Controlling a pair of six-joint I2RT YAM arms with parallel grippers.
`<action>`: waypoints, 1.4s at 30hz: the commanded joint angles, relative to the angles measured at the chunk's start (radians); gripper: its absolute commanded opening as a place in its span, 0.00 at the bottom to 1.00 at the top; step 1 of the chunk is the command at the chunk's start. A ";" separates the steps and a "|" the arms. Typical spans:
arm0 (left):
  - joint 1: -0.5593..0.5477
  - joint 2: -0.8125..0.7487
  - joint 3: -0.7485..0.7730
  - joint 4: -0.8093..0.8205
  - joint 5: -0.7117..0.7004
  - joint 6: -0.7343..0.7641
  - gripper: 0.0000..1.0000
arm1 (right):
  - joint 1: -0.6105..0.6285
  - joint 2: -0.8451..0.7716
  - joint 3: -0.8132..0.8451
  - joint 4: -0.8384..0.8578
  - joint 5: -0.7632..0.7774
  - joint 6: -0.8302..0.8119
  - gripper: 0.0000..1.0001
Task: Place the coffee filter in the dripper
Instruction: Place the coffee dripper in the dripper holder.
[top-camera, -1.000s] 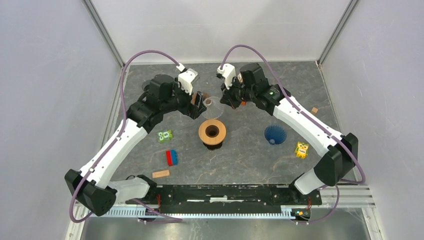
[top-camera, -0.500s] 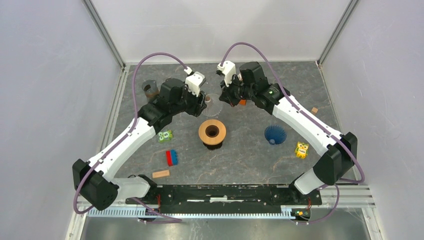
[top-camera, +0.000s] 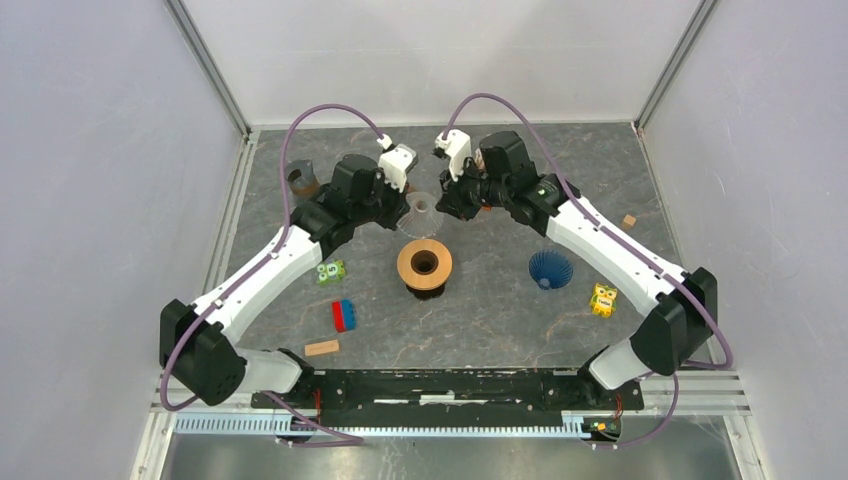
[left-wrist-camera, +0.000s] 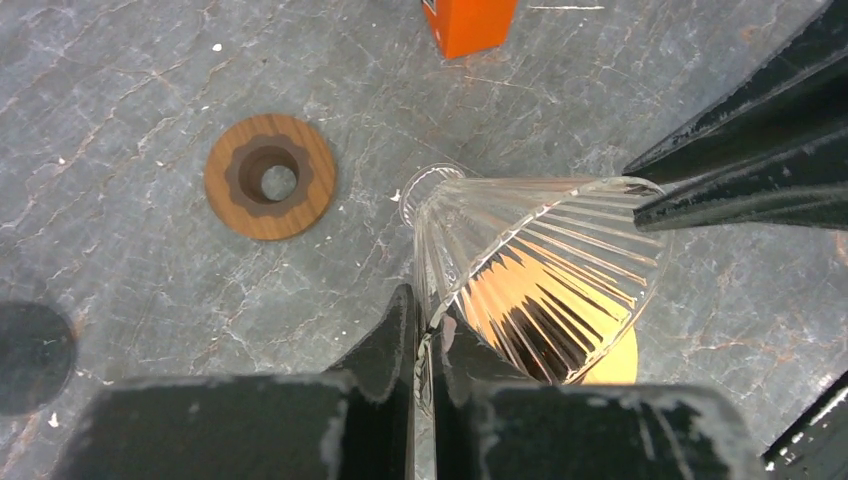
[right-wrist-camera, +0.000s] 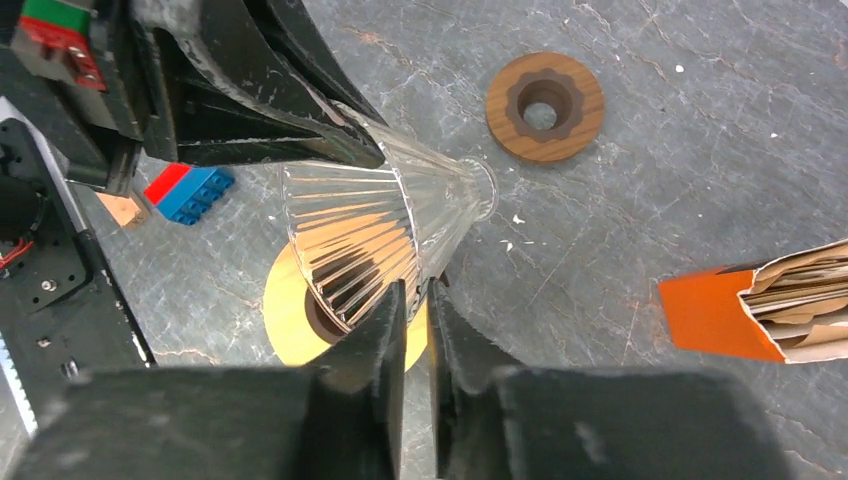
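left claw (left-wrist-camera: 425, 320) just clamped onto the dripper (left-wrist-camera: 545, 250) rim, right claw (right-wrist-camera: 412, 300) just starting to let go of it (filters (right-wrist-camera: 800, 285) still boxed, frame's right edge).

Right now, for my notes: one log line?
left gripper: shut on dripper rim | right gripper: starting to open at dripper | filters: in orange box
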 joint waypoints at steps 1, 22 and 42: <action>-0.012 -0.040 0.046 -0.037 0.139 -0.025 0.02 | -0.007 -0.069 -0.045 0.088 -0.025 -0.044 0.27; -0.013 0.186 0.309 -0.580 0.275 -0.087 0.02 | 0.142 -0.340 -0.215 -0.214 -0.158 -0.847 0.75; -0.010 0.269 0.360 -0.626 0.270 -0.076 0.02 | 0.329 -0.085 -0.125 -0.272 0.125 -0.978 0.47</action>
